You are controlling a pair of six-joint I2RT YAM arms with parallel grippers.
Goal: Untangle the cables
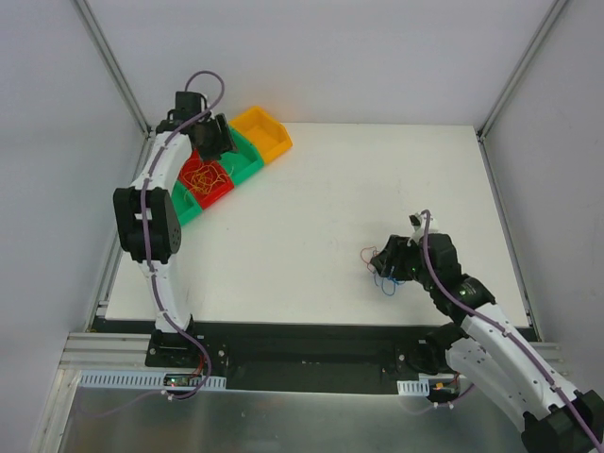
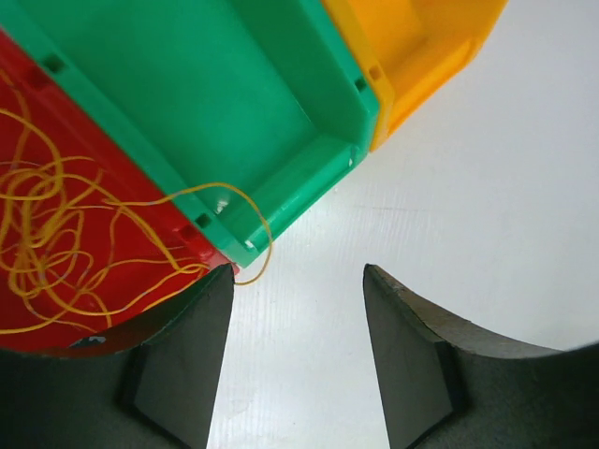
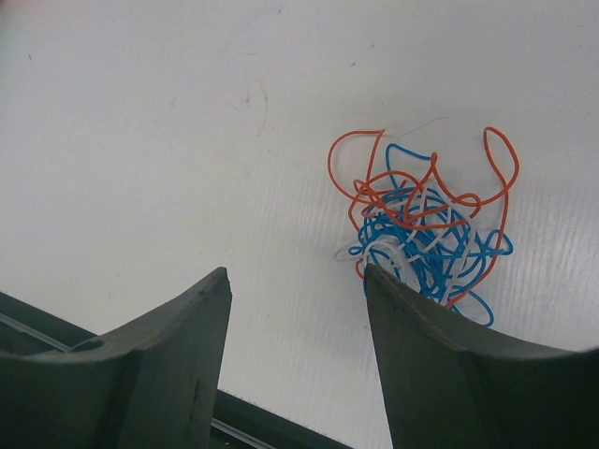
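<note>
Looks about partway through. Can count one colour as sorted: a loose heap of yellow cables [image 2: 56, 234] in the red bin [image 2: 94, 131], bar one strand looping out over the corner, across the rim of the green bin [image 2: 215, 84] and onto the counter [image 2: 487, 206]. Shows nothing in the green bin, nor in the visible part of the yellow bin [image 2: 421, 47]. Finds the left end effector [image 2: 298, 276] above that corner, released, nothing between its fingers. Leaves a tangled clump of orange, blue and white cables [image 3: 421, 224] on the counter, well apart from the bins. Finds the right end effector [image 3: 298, 276] just over it, likewise released, clump beside the right-hand finger and not gripped. Needs that clump pulled apart by colour, probably into the other bins.
</note>
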